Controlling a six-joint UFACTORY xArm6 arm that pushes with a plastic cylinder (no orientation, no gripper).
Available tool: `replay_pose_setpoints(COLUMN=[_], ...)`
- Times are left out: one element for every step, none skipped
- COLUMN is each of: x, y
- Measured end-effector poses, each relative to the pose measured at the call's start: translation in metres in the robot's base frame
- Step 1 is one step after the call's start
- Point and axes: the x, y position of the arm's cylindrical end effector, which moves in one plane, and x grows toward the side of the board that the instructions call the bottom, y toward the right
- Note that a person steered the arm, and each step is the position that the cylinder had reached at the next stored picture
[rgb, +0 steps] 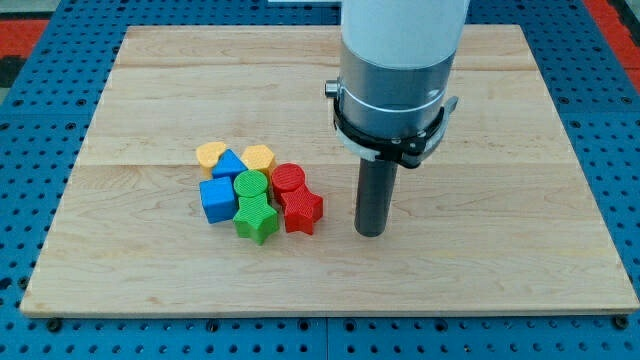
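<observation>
My tip (371, 233) rests on the wooden board (500, 270) right of centre, just right of the red star (302, 211), a narrow gap between them. It is a bare rod without fingers. The arm's upper part is cut off at the frame's top. The red cylinder (289, 180), green cylinder (252, 186), green star (256, 220), blue cube (216, 199), blue triangle (230, 164), yellow heart (210, 153) and yellow hexagon (259, 157) huddle left, overlapping.

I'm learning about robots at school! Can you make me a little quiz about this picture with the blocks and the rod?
1. True or false: my tip touches the red star block.
2. Which block lies nearest the view's bottom? A) yellow heart block B) green star block C) blue cube block
3. Fill in: my tip stands to the view's ____ of the block cluster.

Key: 1 false, a strip of wooden board shows between them; 2 B; 3 right.
</observation>
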Motion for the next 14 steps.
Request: replay_pose_setpoints(x=[0.036, 0.043, 0.043, 0.043, 0.043, 0.032, 0.025, 0.025, 0.025, 0.025, 0.025, 0.025, 0.025, 0.025], y=[-0.008, -0.016, -0.016, -0.043, -0.080, -0.082, -0.082, -0.082, -0.081, -0.080, -0.079, -0.075, -0.070, -0.064])
